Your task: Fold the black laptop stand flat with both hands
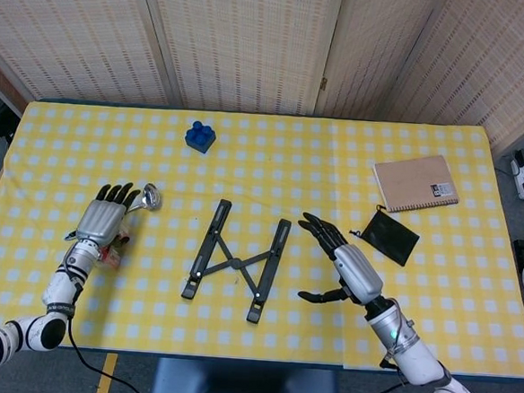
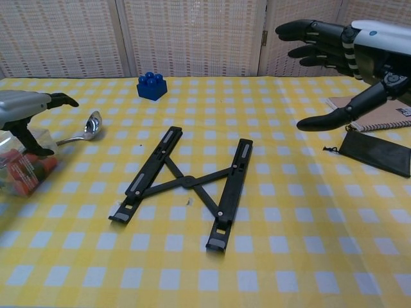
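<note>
The black laptop stand [image 1: 235,262] lies spread in an X shape at the table's front middle, with nothing touching it; the chest view shows the stand [image 2: 186,183] with both rails splayed apart. My left hand [image 1: 100,221] is far to its left, palm over a clear jar [image 1: 113,247] with red contents, fingers stretched forward. In the chest view the left hand [image 2: 22,106] hooks its thumb down the side of the jar [image 2: 22,170]. My right hand [image 1: 347,265] hovers to the right of the stand, fingers spread and holding nothing, raised above the table as the right hand [image 2: 350,45] in the chest view.
A metal spoon [image 1: 147,197] lies just ahead of my left fingers. A blue brick [image 1: 200,136] sits further back. A tan notebook [image 1: 416,182] and a black pouch [image 1: 390,237] lie at the right, near my right hand.
</note>
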You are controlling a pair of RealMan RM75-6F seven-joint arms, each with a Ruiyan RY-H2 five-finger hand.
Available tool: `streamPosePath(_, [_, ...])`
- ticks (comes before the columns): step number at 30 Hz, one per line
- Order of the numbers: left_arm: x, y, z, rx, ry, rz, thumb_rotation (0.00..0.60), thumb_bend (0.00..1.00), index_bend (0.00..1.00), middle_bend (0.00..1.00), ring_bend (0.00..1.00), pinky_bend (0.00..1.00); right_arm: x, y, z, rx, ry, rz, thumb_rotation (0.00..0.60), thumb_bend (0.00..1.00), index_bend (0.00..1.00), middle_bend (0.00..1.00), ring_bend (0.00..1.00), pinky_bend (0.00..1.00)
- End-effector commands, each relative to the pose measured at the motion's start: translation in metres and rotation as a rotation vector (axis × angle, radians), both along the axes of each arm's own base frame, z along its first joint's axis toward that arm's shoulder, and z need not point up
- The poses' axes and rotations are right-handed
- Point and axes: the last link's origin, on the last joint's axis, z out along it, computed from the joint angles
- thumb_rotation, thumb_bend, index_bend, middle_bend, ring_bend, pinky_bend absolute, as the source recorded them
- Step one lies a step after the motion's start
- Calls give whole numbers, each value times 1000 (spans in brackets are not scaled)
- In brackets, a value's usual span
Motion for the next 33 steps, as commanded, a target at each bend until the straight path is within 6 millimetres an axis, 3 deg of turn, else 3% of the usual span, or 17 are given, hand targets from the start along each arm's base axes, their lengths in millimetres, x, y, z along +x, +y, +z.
streamPosePath(1, [16,-12,2,-3,-24,-90,600,258,122,17,0,0,-4,4,-4,-9,67,29,600,161,0,0,33,0])
streamPosePath(6, [43,-23,-16,-34,-3,-260,600,259,137,30,0,0,-6,15,-12,-3,169,93,600,160,0,0,31,0])
streamPosePath(12, [61,-14,-48,-70,5,-391,600,258,145,43,0,0,-12,23,-18,-26,292,158,600,160,0,0,29,0])
streamPosePath(19, [70,0,-72,-109,24,-427,600,250,142,43,0,0,-23,24,-37,-66,486,229,600,160,0,0,30,0])
streamPosePath(29, [67,6,-88,-124,98,-416,600,250,119,43,0,0,-17,23,-46,-47,474,235,600,160,0,0,14,0])
streamPosePath(33, [63,-3,-91,-156,54,-394,600,250,118,43,0,0,-20,19,-43,-52,460,210,600,160,0,0,16,0])
